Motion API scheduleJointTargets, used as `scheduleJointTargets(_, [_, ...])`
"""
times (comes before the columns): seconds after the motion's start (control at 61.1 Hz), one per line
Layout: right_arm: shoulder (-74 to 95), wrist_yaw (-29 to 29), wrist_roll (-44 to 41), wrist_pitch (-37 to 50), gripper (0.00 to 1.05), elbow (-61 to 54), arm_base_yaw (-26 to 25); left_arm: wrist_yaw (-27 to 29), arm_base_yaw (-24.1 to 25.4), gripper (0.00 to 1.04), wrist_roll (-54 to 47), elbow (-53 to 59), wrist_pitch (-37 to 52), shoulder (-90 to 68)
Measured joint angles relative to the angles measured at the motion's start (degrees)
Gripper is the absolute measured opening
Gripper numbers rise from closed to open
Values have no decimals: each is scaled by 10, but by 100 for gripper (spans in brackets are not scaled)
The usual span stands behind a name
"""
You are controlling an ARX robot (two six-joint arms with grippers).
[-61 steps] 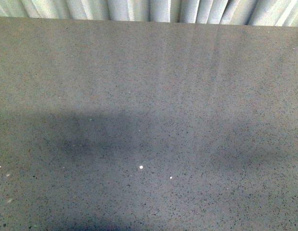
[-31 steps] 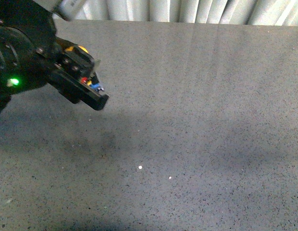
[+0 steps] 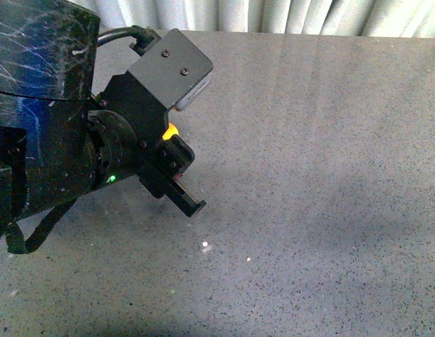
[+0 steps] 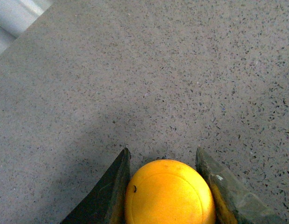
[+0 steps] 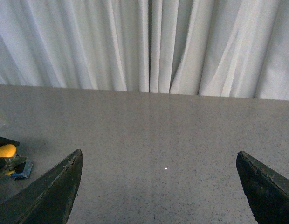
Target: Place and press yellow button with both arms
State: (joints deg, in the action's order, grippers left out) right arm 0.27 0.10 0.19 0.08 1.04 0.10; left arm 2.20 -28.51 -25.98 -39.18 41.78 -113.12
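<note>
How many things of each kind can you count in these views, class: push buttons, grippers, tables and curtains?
yellow push button: 1
grippers: 2 (left gripper, jaws shut on the button; right gripper, jaws open)
grey speckled table: 1
white curtain: 1
Total: 5

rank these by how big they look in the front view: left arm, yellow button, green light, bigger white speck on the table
1. left arm, by far, as it is nearest the camera
2. yellow button, only a sliver showing
3. green light and white speck: both tiny dots, too alike to rank
</note>
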Motion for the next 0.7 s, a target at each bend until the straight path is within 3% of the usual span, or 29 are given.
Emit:
scheduleJointTargets(0.278, [0, 0, 0, 0, 96, 0, 0, 10, -10, 34, -19, -10, 5, -16])
scheduleJointTargets(0.655, [0, 0, 0, 0, 96, 0, 0, -3, -10, 96, -9, -10, -8, -20])
scheduleJointTargets(0.704, [0, 0, 0, 0, 96, 0, 0, -4, -9, 96, -6, -10, -12, -18])
